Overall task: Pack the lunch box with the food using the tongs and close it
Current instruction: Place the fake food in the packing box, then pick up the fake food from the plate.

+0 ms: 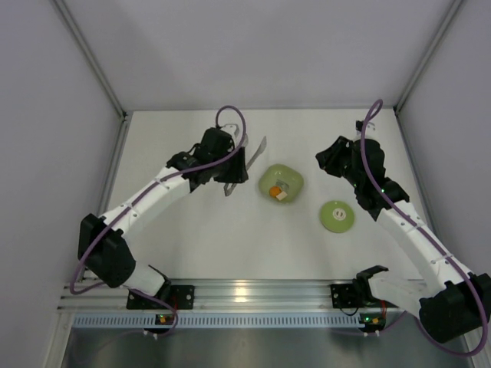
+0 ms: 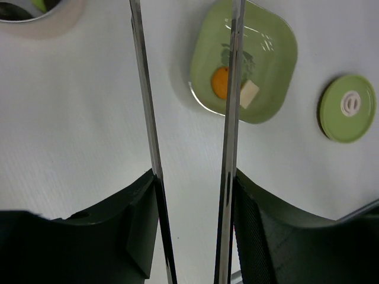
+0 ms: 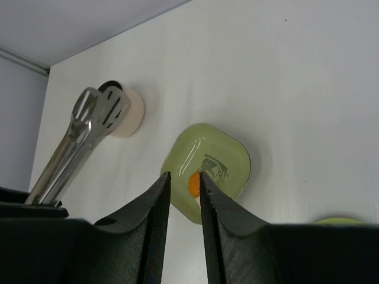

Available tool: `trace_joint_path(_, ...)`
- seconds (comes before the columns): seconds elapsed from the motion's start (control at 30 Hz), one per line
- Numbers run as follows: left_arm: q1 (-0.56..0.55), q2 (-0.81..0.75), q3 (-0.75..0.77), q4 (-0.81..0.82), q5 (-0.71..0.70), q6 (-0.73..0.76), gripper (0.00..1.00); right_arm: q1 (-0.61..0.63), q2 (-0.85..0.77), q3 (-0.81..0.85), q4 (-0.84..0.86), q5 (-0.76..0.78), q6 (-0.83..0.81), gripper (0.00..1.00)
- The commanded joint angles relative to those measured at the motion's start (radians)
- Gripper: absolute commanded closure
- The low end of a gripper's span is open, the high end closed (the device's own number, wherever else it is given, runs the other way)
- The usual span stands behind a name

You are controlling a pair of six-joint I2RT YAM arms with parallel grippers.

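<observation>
My left gripper (image 2: pixel 195 174) is shut on the silver tongs (image 2: pixel 145 89), a finger pressing each arm, and the two arms stand apart. The tongs' tips (image 3: pixel 98 109) hang to the right of the cream lunch box (image 3: pixel 131 115), whose steel rim (image 2: pixel 35 15) shows at the left wrist view's top left. An orange piece of food (image 2: pixel 219 82) and a cream piece (image 2: pixel 249 93) lie in the green dish (image 1: pixel 281 182). The round light-green lid (image 1: pixel 337 215) lies flat right of the dish. My right gripper (image 3: pixel 185 174) hovers to the right of the dish, narrowly open and holding nothing.
In the top view the left gripper (image 1: pixel 222 165) covers the lunch box, and the right gripper (image 1: pixel 337 157) sits right of the dish. White walls close the table on the left, back and right. An aluminium rail (image 1: pixel 253 295) runs along the near edge.
</observation>
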Motion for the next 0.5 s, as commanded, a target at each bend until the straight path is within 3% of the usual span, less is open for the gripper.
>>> trace_joint_path(0.0,-0.094,-0.04,0.052,-0.009,0.015,0.067,0.47,0.019,-0.003,0.017,0.011,-0.001,-0.007,0.74)
trace_joint_path(0.13,-0.224,-0.029,0.05,-0.049,-0.003,0.079,0.47,0.019,0.006,0.023,0.009,-0.001,-0.009,0.74)
trace_joint_path(0.47,-0.332,0.037,0.017,-0.096,-0.005,0.073,0.47,0.019,0.01,0.015,0.014,-0.001,-0.005,0.75)
